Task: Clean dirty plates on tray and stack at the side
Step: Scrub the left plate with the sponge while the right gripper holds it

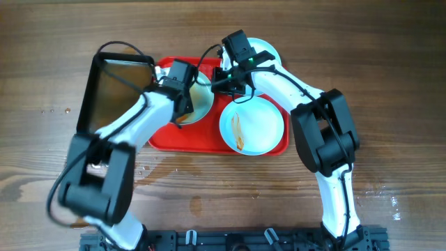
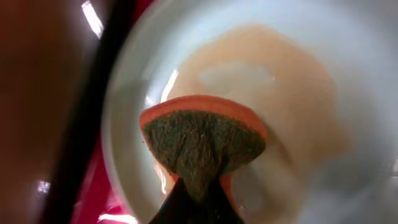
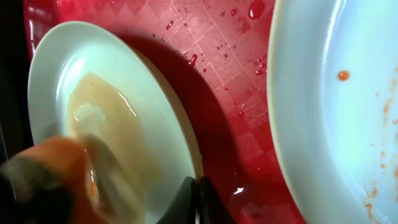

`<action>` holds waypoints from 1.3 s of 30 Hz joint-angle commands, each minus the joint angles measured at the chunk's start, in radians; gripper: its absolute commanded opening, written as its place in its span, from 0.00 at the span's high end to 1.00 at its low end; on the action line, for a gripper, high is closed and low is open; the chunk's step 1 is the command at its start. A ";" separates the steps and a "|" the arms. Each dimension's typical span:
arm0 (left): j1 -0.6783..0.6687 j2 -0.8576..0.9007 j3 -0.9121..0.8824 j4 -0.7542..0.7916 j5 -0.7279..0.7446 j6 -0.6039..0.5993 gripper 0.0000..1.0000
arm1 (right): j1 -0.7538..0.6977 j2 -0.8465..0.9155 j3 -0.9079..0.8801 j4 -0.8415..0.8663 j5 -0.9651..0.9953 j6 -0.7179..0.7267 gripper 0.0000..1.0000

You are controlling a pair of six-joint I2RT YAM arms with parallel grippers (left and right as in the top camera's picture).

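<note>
**Overhead view: plate scrubbing on tray**

The left-hand plate (image 1: 202, 104) lies at the left end of the tray (image 1: 164, 139), coated in a brownish film. The left end effector (image 2: 194, 196) is clamped on a sponge (image 2: 202, 146) pressed to the plate for scrubbing. The right end effector (image 3: 198, 196) is closed at the plate's rim, probably steadying it. A streaked plate (image 1: 251, 125) waits centre-right. No legible markings.

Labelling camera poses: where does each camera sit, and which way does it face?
Overhead: above the table, facing straight down on the tray, both arms showing.
Left wrist: on the left arm, looking down at the wet plate; left gripper pinches the sponge.
Right wrist: low over the tray, facing the wet plate's rim, nipped by the right gripper.
Shared: both wrist views show wet plate and sponge.
</note>
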State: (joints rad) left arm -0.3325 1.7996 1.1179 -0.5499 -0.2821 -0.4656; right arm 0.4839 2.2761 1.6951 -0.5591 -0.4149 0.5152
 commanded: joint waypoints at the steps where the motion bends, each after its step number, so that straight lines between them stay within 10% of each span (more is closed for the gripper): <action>1: 0.045 -0.126 0.005 -0.032 0.035 -0.115 0.96 | -0.003 0.025 0.012 0.013 -0.035 -0.017 0.96; 13: 0.040 -0.015 -0.090 -0.019 0.031 -0.647 0.96 | -0.003 0.025 0.012 0.014 -0.035 -0.015 0.96; 25: 0.018 0.094 -0.094 0.264 0.031 -0.504 0.96 | -0.003 0.025 0.012 0.017 -0.034 -0.015 0.96; 34: 0.015 0.094 -0.094 0.085 0.159 -0.541 0.96 | -0.003 0.025 0.012 0.016 -0.034 -0.016 0.96; 39: 0.016 0.094 -0.094 0.173 0.417 -0.241 0.96 | -0.003 0.025 0.012 0.013 -0.035 -0.018 0.96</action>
State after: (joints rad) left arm -0.2993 1.8530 1.0554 -0.4088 -0.1200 -0.8993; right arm 0.4683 2.2761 1.6951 -0.5488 -0.4175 0.5106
